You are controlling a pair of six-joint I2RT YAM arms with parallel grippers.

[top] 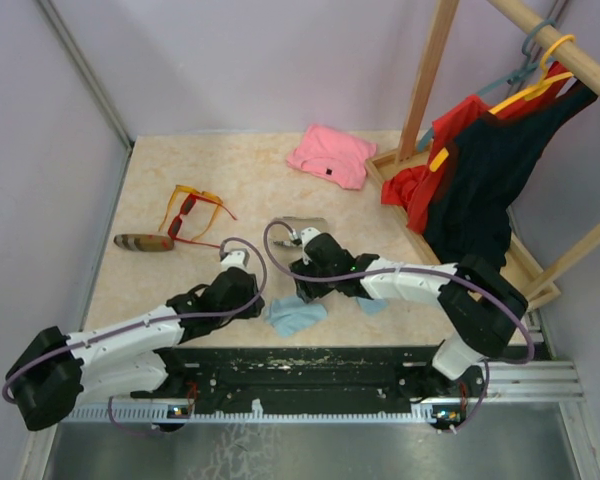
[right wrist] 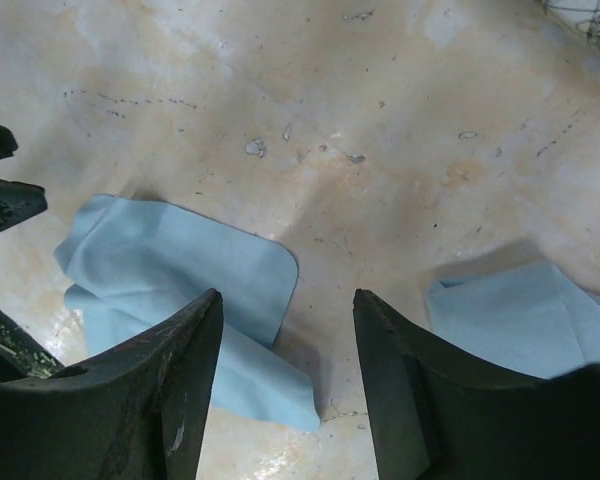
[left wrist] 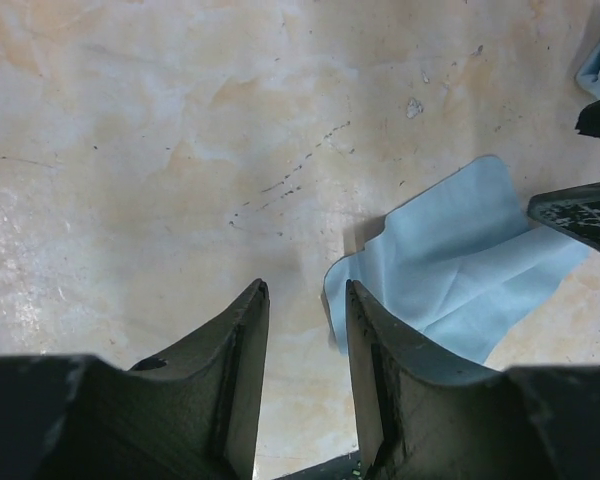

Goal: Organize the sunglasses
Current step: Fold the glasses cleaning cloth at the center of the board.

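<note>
Two pairs of sunglasses lie together at the back left of the table: an orange-amber pair point(top: 196, 194) and, just in front of it, a red pair with dark lenses point(top: 184, 222). Neither wrist view shows them. My left gripper point(top: 255, 300) point(left wrist: 305, 300) hangs low over the near middle of the table, open, with bare tabletop and the edge of a light blue cloth between its fingers. My right gripper point(top: 305, 290) point(right wrist: 288, 305) is close beside it, also open and empty. Its left finger is over a light blue cloth point(right wrist: 170, 280).
A brown case point(top: 143, 242) lies left of the sunglasses. A grey patterned case point(top: 302, 230) sits just behind the right gripper. Two blue cloths point(top: 295, 316) point(top: 372, 305) lie under the grippers. A pink cloth point(top: 330, 155) is at the back, a wooden clothes rack point(top: 480, 170) at the right.
</note>
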